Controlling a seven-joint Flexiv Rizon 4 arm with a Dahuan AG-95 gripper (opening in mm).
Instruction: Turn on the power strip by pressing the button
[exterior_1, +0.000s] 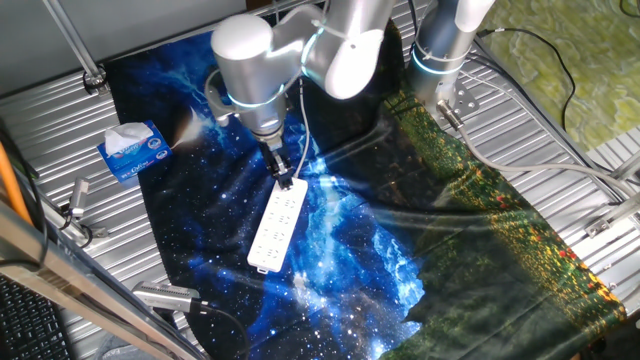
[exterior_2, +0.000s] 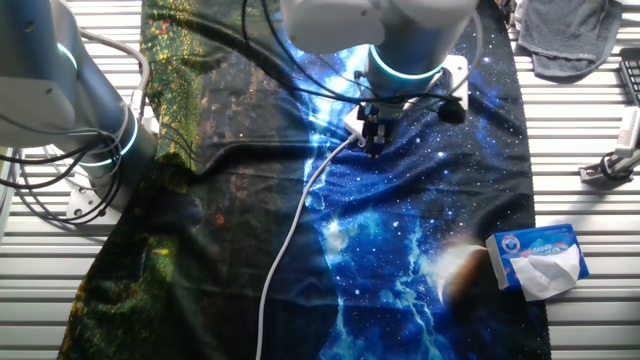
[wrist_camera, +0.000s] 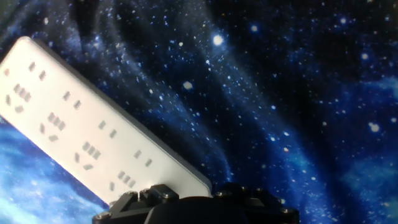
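Tissue box (exterior_1: 132, 151) sits far left on the slatted metal table (exterior_1: 60, 120). At centre, the power strip (exterior_1: 277, 229) lies flat on the galaxy-print cloth (exterior_1: 350, 250). Your gripper (exterior_1: 283, 178) is down at its corded end, apparently on or just above the button; contact hidden. Finger gap: you cannot tell. Press likely underway, unconfirmed. Grey cloth (exterior_2: 570, 35) lies right, in the other fixed view.

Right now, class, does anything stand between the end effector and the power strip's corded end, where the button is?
Nothing visible does. The end effector is right over the corded end of the power strip; only the white cord trails away there. The button itself cannot be seen.
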